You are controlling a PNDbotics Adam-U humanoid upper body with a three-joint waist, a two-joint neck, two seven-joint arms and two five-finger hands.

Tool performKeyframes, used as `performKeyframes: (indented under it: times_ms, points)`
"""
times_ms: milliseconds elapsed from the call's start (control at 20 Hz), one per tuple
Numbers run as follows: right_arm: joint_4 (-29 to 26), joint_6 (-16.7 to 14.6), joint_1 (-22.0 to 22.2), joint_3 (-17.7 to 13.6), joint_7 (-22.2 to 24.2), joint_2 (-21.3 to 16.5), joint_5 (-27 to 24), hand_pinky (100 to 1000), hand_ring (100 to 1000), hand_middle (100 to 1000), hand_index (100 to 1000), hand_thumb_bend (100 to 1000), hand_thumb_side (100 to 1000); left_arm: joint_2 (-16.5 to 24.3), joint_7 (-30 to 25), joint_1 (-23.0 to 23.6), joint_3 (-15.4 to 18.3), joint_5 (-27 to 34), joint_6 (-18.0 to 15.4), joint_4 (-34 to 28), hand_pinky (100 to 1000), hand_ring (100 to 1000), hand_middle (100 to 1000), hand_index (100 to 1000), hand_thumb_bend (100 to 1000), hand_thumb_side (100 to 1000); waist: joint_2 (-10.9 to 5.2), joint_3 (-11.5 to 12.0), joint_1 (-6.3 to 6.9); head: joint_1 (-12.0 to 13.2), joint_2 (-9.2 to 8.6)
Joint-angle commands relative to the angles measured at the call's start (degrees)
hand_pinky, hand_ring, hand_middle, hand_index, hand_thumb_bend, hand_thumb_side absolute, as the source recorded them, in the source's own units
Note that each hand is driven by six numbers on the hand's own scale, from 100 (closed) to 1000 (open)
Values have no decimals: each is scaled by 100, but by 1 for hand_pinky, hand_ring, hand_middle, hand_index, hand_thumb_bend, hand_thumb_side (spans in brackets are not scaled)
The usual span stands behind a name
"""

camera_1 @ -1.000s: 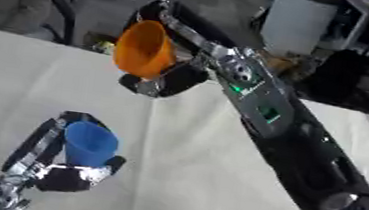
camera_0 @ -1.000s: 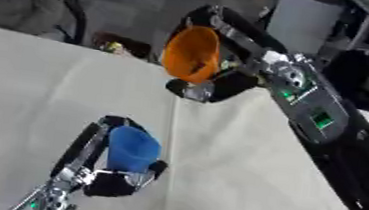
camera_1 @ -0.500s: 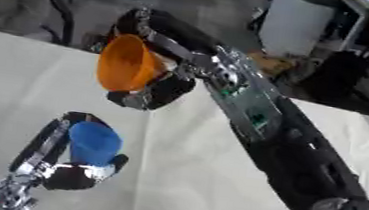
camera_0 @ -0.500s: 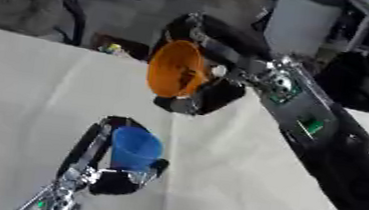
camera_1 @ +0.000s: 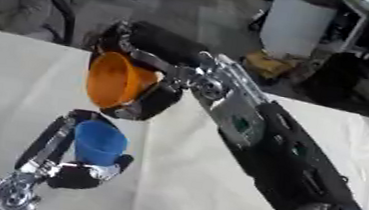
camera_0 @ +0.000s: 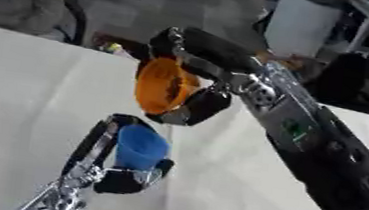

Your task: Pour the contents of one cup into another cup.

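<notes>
R hand (camera_0: 197, 86) wrapped round tilted orange cup (camera_0: 162, 86), just above blue cup (camera_0: 140, 147) gripped by L hand (camera_0: 118, 172).

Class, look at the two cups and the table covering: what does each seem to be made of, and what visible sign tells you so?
Orange cup: probably plastic, with an even bright colour and a thin smooth wall. Blue cup: likely the same plastic, uniform in colour with a slight sheen. Table covering: seemingly cloth, matte off-white with soft fold lines.
</notes>
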Motion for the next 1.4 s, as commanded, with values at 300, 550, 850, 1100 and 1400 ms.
performKeyframes:
  times_ms: [300, 550, 850, 1100, 1400]
  points:
    - [80, -173, -88, -24, -64, -28, 281, 200, 314, 385, 565, 282, 100, -22, 4, -172, 39, -161, -11, -201, 100, 100, 100, 353, 343, 100, -125, 9, 17, -3, -48]
    - [160, -276, -65, -25, -137, -63, 489, 210, 317, 392, 574, 281, 100, -11, 93, -148, 93, -157, -12, -244, 100, 100, 100, 352, 345, 100, -120, 6, 19, 3, -55]
    - [198, -436, -40, -12, -264, -119, 738, 225, 322, 401, 577, 278, 100, -13, 199, -122, 122, -151, -33, -224, 100, 100, 100, 351, 346, 100, -117, -6, 17, 20, -64]
    - [170, -570, -38, 9, -356, -153, 987, 244, 329, 411, 580, 276, 100, -16, 242, -105, 146, -147, -40, -199, 100, 100, 100, 351, 348, 100, -121, -12, 19, 23, -74]
    - [116, -737, -44, 38, -450, -180, 1354, 271, 328, 423, 586, 277, 100, -19, 267, -97, 155, -126, -44, -177, 100, 100, 100, 351, 349, 100, -122, -12, 19, 30, -71]
